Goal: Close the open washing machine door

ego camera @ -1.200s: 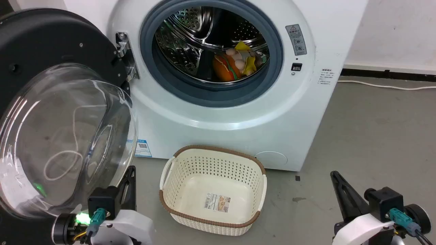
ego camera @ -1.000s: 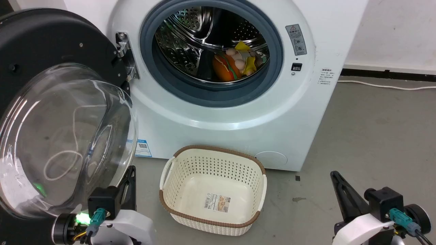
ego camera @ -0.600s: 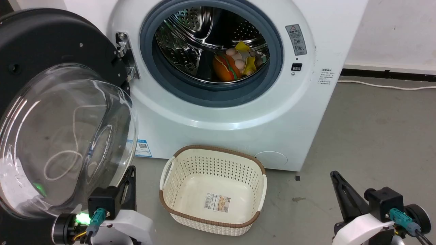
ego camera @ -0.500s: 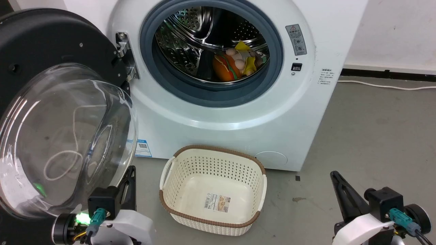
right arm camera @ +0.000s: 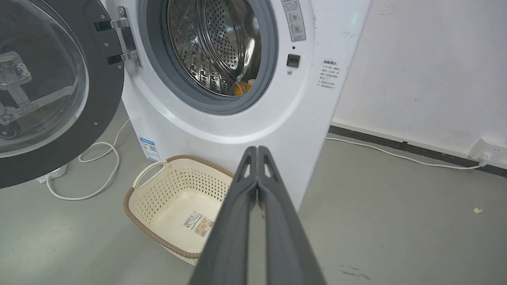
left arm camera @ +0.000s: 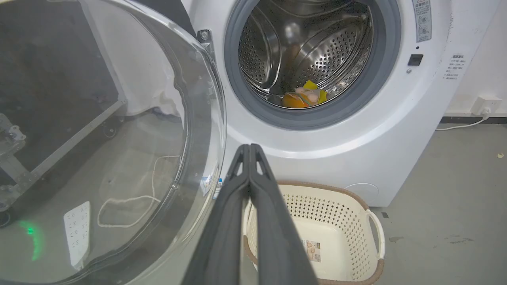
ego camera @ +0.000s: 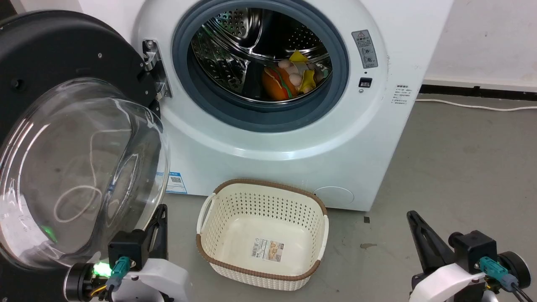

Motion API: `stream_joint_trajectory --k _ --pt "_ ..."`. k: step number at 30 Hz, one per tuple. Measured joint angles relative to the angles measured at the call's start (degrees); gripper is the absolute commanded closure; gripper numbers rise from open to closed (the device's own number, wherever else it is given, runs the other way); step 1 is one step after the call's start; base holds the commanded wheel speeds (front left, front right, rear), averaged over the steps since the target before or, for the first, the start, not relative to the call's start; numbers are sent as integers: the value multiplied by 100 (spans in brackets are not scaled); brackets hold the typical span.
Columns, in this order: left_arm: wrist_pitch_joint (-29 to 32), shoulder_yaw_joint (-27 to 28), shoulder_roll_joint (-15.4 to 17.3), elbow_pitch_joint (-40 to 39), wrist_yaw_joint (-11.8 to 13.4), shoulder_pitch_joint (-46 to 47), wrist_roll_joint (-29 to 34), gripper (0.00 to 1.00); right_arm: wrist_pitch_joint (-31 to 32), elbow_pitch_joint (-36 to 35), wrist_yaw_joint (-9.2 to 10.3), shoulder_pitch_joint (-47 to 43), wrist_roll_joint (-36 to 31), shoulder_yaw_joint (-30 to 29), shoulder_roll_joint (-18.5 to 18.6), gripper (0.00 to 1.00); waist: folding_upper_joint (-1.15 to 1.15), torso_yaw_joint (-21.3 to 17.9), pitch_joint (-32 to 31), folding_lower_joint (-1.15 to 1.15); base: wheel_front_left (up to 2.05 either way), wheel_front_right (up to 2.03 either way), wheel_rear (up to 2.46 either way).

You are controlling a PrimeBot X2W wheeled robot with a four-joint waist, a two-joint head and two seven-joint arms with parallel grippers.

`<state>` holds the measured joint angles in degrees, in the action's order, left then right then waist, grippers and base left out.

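**Door position.** The washing machine door stands swung wide open at the left of the white front-loader. It hangs on a metal hinge beside the grey-ringed drum opening. Its clear glass bowl bulges out toward the robot.

**Grippers.** The left gripper sits low, just beside the lower right edge of the glass bowl. Its two dark fingers are pressed together and hold nothing. Contact with the door cannot be determined. The right gripper is at the lower right over the bare grey floor, well apart from the machine. Its fingers are likewise pressed together and hold nothing.

**Labels.**
- Grey warning sticker, right of the drum opening: triangle symbol at top, round pictograms below; text unreadable.
- Block of small printed lines at the right edge of the front panel: unreadable.
- Blue and white sticker low on the front panel: carries a QR code.
- Product label on the floor of the cream perforated basket: print too small to read.

**Contents.** A plush burger toy lies in the steel drum.
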<state>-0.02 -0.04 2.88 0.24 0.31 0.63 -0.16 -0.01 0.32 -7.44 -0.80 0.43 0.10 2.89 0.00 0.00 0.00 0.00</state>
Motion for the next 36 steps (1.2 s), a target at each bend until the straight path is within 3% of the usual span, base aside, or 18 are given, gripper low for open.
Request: stream_joint_trajectory --k 9,10,31,33,34,35,36 --pt "0 -2 0 0 0 0 0 100 -1 0 0 0 0 0 0 100 0 0 0 0 0 0 0" --pt "0 -4 0 1 2 1 -1 0 -1 1 0 -1 2 -1 0 0 0 0 0 0 0 0 0" --pt "-163 -225 0 32 58 0 -310 0 -169 79 0 -22 279 37 0 0 0 28 -3 -1 0 0 0" --pt "-186 -257 0 36 59 -1 -339 41 -188 88 0 -34 321 43 0 0 0 32 -3 0 0 0 0" --pt "-203 -272 0 41 60 -1 -359 78 -208 91 0 -47 332 45 0 0 0 34 -4 0 0 0 0" --pt "-215 -288 -1 45 63 -1 -361 100 -221 97 0 -62 358 47 0 0 0 35 -5 0 0 0 0" --pt "-222 -300 -1 49 70 -2 -370 100 -229 101 0 -76 374 49 0 0 0 37 -6 0 0 0 0"
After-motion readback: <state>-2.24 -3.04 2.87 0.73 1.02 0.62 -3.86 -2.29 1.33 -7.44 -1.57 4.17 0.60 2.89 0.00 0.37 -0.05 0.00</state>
